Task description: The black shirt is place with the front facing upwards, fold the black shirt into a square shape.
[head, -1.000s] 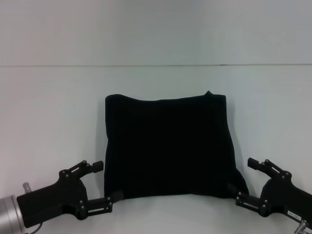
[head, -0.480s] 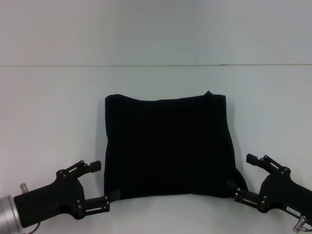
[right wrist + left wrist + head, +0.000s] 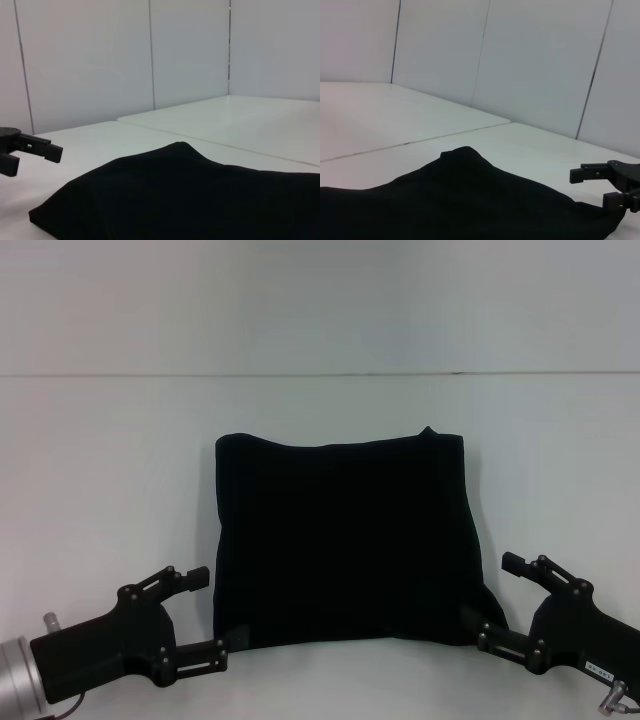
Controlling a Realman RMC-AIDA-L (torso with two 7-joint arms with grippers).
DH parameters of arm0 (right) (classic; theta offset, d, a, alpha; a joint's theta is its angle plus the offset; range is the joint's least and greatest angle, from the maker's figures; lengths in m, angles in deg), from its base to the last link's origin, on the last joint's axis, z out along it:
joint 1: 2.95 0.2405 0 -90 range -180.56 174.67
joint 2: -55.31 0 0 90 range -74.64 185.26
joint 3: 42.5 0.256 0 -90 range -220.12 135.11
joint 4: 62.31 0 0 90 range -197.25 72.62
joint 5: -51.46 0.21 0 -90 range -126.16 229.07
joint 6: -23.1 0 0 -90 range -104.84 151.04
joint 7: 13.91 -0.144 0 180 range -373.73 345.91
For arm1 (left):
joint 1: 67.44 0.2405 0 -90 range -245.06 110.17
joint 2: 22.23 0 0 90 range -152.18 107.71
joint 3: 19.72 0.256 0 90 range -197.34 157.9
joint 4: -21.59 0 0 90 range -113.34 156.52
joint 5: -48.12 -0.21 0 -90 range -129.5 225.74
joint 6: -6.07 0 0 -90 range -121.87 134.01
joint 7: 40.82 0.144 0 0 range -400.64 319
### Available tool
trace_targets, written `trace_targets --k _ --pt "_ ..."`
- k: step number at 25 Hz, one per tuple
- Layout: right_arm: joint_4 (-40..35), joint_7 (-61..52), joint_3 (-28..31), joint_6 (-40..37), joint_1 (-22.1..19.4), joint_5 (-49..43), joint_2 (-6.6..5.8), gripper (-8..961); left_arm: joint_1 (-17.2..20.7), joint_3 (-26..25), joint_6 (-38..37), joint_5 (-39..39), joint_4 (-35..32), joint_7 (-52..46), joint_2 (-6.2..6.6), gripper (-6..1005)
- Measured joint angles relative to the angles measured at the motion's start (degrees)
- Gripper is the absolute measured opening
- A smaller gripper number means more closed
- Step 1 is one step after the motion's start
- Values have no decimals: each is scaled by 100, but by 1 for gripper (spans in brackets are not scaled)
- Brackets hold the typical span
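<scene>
The black shirt (image 3: pixel 345 540) lies folded into a rough rectangle in the middle of the white table (image 3: pixel 110 470). No lettering or neck label shows. My left gripper (image 3: pixel 207 612) is open at the shirt's near left corner, with one finger above the hem edge. My right gripper (image 3: pixel 495 598) is open at the near right corner, with one finger at the cloth's edge. The left wrist view shows the shirt (image 3: pixel 445 200) and the right gripper (image 3: pixel 607 187) beyond it. The right wrist view shows the shirt (image 3: pixel 200 195) and the left gripper (image 3: pixel 25 150).
A seam line (image 3: pixel 150 375) runs across the table behind the shirt. Pale wall panels (image 3: pixel 535 65) stand around the table.
The right gripper has shifted only slightly at the shirt's near corner, the left one not at all. They stay open. The shirt has not moved.
</scene>
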Motion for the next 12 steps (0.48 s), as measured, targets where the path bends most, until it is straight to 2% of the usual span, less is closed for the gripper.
trace_targets --k 12 --pt "-27 0 96 -43 -4 0 0 940 -45 -3 38 34 0 -6 -36 947"
